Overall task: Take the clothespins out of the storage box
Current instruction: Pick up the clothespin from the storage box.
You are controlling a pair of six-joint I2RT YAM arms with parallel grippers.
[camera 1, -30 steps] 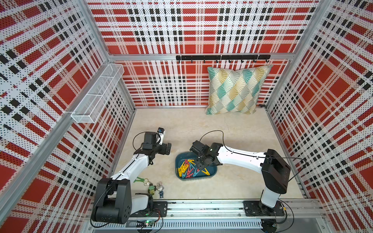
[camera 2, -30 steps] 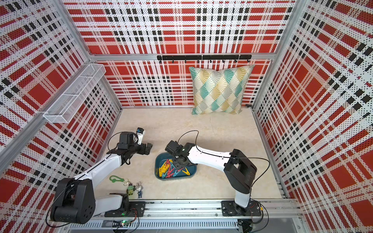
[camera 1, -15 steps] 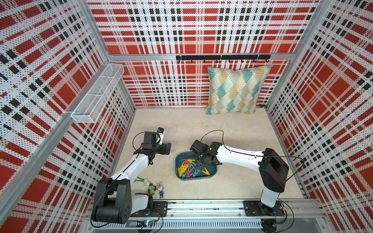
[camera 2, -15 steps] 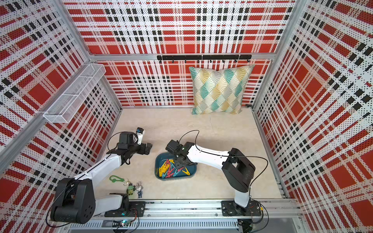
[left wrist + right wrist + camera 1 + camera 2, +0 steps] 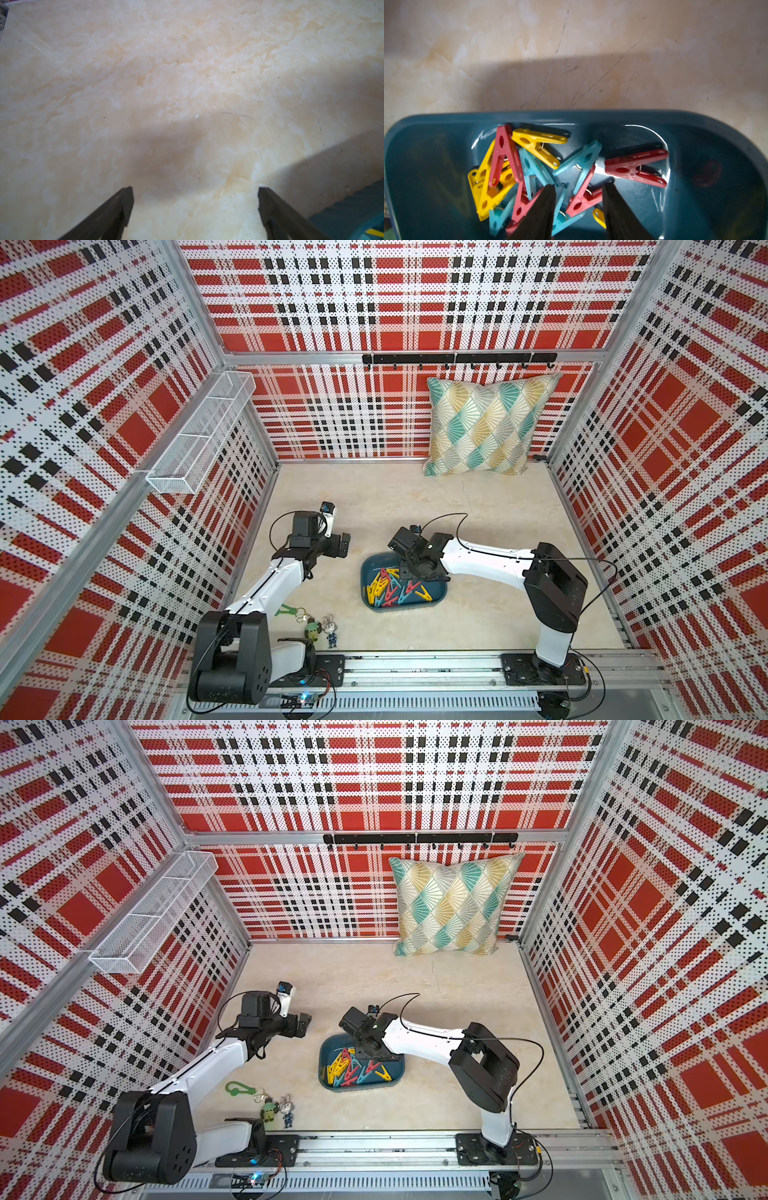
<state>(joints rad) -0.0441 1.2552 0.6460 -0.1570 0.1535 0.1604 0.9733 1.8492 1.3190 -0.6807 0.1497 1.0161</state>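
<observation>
Basket [image 5: 199, 435] of white wire mesh hangs on the left wall. Below it, near the front rail, a green clip [image 5: 286, 610] with keychain figurines [image 5: 322, 624] lies on the surface [image 5: 395, 497]. The left gripper [image 5: 343, 545] hovers above bare surface just left of the storage box [image 5: 440, 597]. In the left wrist view its fingers [image 5: 124, 199] stand wide apart with nothing between them, and a corner of the box shows at the edge.

The storage box sits on the surface near the front middle, between the two arms. The clothespins [image 5: 392, 589] lie in a yellow, red and teal heap inside it, and both top views show all of them in the box.

The right gripper [image 5: 579, 187] reaches down into the box. Its fingers [image 5: 546, 203] stand a narrow gap apart, tips among the pile, with a red pin [image 5: 583, 199] and a teal pin [image 5: 560, 220] between them. A patterned pillow [image 5: 482, 427] leans on the back wall, right of centre.
</observation>
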